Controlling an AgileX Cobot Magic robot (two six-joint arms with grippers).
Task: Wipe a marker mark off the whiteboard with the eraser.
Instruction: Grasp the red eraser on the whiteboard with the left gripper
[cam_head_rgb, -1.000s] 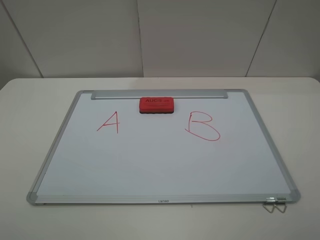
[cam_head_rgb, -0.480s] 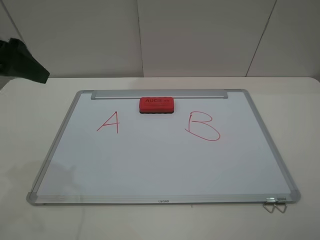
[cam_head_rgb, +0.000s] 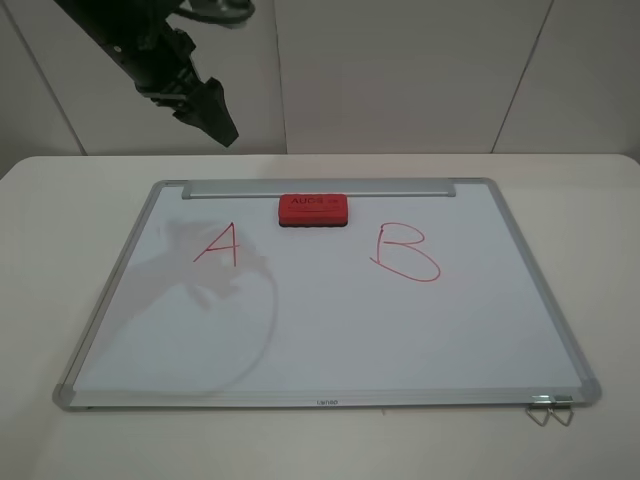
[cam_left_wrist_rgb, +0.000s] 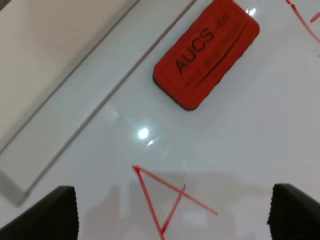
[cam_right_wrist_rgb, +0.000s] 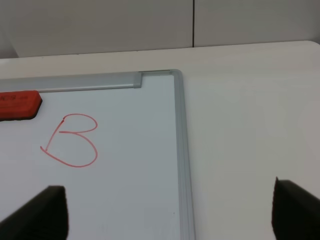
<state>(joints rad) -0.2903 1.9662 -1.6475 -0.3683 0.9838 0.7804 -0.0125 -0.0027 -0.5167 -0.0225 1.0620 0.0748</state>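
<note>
The whiteboard (cam_head_rgb: 110, 290) lies flat on the table, its silver tray strip (cam_head_rgb: 318, 188) along the far edge. Just below that strip rests the red eraser (cam_head_rgb: 313, 210) (cam_left_wrist_rgb: 206, 52), untouched. The marker mark, a red "A" (cam_head_rgb: 218, 245) (cam_left_wrist_rgb: 165, 200), is on the board's left half. My left gripper (cam_head_rgb: 222, 128) (cam_left_wrist_rgb: 172, 192) hangs open high above the board's far-left corner, with the "A" and eraser below it. My right gripper (cam_right_wrist_rgb: 170, 195) is open over the board's right edge and holds nothing; it is out of the exterior high view.
A red "B" (cam_head_rgb: 405, 252) (cam_right_wrist_rgb: 72, 142) is drawn on the board's right half. A metal clip (cam_head_rgb: 550, 408) sticks out at the near right corner. The white table (cam_head_rgb: 60, 200) surrounds the board, and a wall stands behind it.
My left arm has come in from the left edge and swung right and slightly down above the board's far-left corner. Its shadow now falls around the "A". Eraser and marks are unmoved.
</note>
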